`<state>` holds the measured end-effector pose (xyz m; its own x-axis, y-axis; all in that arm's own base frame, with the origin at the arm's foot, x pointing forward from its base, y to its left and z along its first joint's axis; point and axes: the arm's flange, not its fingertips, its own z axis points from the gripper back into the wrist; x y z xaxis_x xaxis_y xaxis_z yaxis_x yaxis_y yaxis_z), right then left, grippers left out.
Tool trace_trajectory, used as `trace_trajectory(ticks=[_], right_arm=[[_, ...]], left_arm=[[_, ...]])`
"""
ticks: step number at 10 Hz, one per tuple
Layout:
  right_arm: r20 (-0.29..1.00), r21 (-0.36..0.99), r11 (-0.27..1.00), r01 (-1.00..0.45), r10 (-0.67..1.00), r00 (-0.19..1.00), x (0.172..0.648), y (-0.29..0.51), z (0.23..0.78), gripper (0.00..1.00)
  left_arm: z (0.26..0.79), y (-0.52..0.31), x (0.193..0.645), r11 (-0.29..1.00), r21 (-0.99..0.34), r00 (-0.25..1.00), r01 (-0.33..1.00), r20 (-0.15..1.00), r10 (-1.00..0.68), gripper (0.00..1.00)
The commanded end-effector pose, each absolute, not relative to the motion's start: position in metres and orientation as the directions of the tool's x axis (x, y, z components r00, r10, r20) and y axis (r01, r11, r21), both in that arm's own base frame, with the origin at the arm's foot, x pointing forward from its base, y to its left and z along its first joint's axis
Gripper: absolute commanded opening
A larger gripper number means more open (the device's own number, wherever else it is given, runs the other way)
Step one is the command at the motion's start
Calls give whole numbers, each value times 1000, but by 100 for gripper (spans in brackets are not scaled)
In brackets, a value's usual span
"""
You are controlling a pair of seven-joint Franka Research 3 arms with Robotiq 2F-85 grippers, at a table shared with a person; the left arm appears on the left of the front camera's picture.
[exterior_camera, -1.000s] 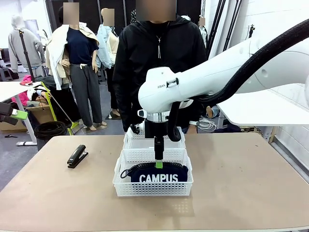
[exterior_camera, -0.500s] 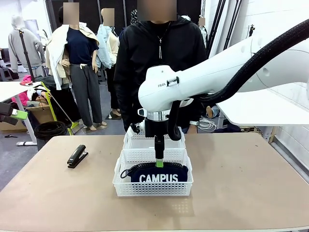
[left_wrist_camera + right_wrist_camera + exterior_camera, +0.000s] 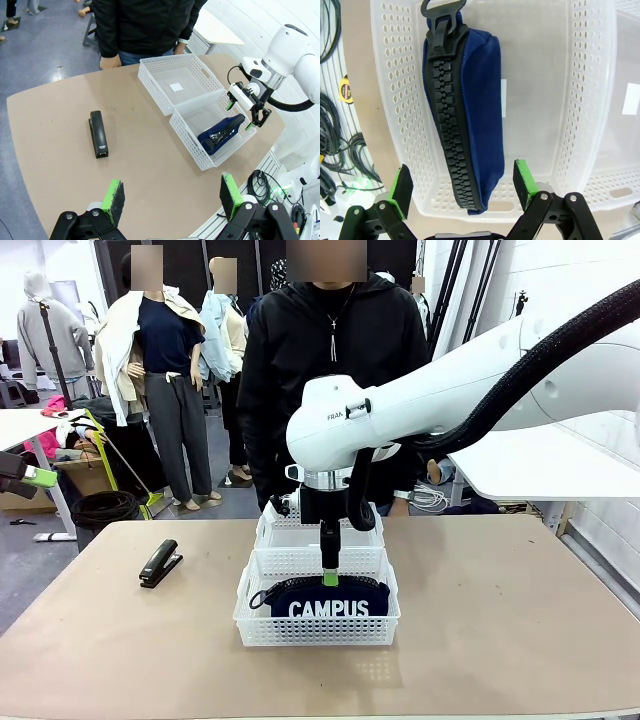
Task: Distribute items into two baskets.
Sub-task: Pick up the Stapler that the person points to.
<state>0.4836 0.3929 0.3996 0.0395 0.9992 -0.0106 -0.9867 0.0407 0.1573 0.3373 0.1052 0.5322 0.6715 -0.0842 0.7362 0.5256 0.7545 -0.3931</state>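
Right wrist view is showing me the right gripper (image 3: 462,187) with its fingers spread wide, hanging over the navy pouch (image 3: 465,115) without pinching it. The pouch is lying zip-up inside the near basket (image 3: 585,100). I am judging this drop done, so the clean move is lifting straight up, keeping the pads clear of the zip pull and the lattice walls. Farther out, the far basket (image 3: 275,532) is sitting against the near one with no item in it. The stapler (image 3: 160,563) is lying at the left of the table (image 3: 500,620). The left gripper (image 3: 170,197), also spread and holding nothing, is hovering high above; I am thinking it suits the stapler.
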Motion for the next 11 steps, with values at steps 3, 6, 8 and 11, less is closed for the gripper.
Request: trace_trajectory(ticks=[3, 6, 8, 11], right_arm=[[-6, 154, 41, -987, 999, 40, 484, 393, 399, 100], [33, 121, 65, -990, 997, 69, 477, 375, 432, 100], [78, 87, 150, -985, 985, 156, 458, 335, 470, 100], [183, 58, 277, -959, 941, 283, 425, 259, 516, 100]], left_arm=[[531, 108, 337, 743, -391, 657, 544, 749, -87, 100], [531, 108, 337, 743, -391, 657, 544, 749, -87, 100], [531, 108, 337, 743, -391, 657, 544, 749, -87, 100], [531, 108, 337, 743, -391, 657, 544, 749, -87, 100]])
